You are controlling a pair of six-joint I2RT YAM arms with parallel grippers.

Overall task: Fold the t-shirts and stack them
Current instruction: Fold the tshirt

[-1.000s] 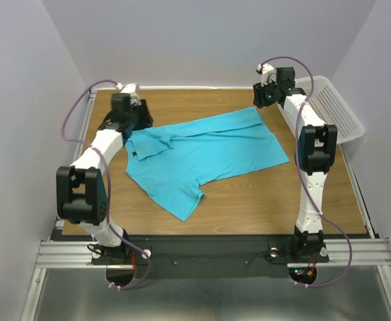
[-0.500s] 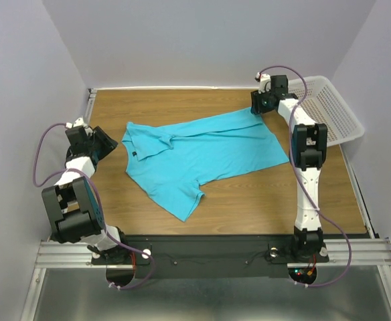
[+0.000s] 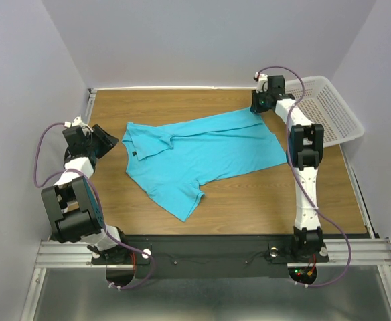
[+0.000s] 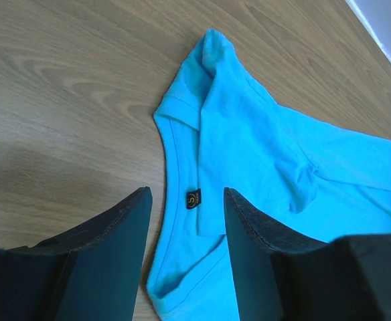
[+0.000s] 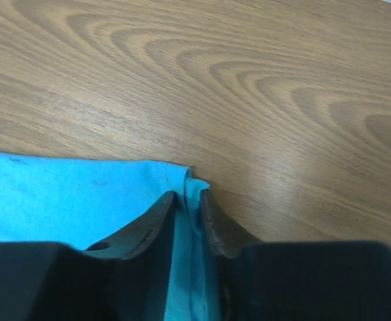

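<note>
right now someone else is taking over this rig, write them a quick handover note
Left end effector: open, holding nothing, poised off the collar end of the t-shirt.
Right end effector: shut on the t-shirt's far hem corner.
The t-shirt lies spread on the table, collar end rumpled, one sleeve pointing towards the arm bases. The white basket sits at far right.
Done: no fold yet, no stack.
Left: smooth it, fold it, stack it.

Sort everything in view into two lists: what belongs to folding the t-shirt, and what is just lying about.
Belongs to the job:
turquoise t-shirt
right gripper, pinching its hem
left gripper, open over the collar

Lying about:
white basket, far right
</note>
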